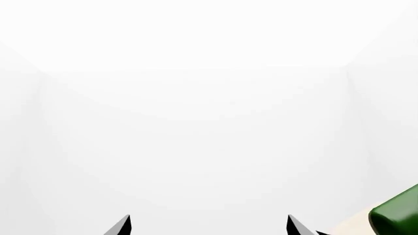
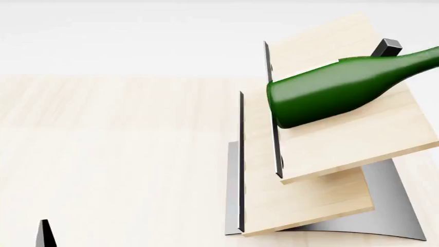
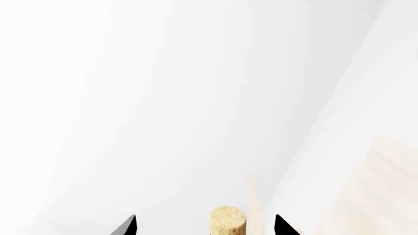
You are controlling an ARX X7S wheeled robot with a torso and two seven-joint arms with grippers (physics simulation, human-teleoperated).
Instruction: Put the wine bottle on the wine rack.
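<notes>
The dark green wine bottle [image 2: 329, 92] lies on its side across the top board of the wine rack [image 2: 343, 154]. Its base sits over the dark metal edge and its neck runs off the view's right side by the black peg [image 2: 385, 47]. In the right wrist view my right gripper [image 3: 205, 226] is open, with the tan cork [image 3: 227, 223] between the jaws and a gap on each side. My left gripper [image 1: 209, 226] is open and empty, and the bottle's green base [image 1: 398, 215] shows beside it. One left fingertip [image 2: 44, 234] shows in the head view.
The rack stands on a pale wood tabletop [image 2: 116, 144], with a lower slanted board [image 2: 309, 206] and a curved grey metal base [image 2: 391, 216]. White walls lie behind. Bare tabletop stretches to the left of the rack.
</notes>
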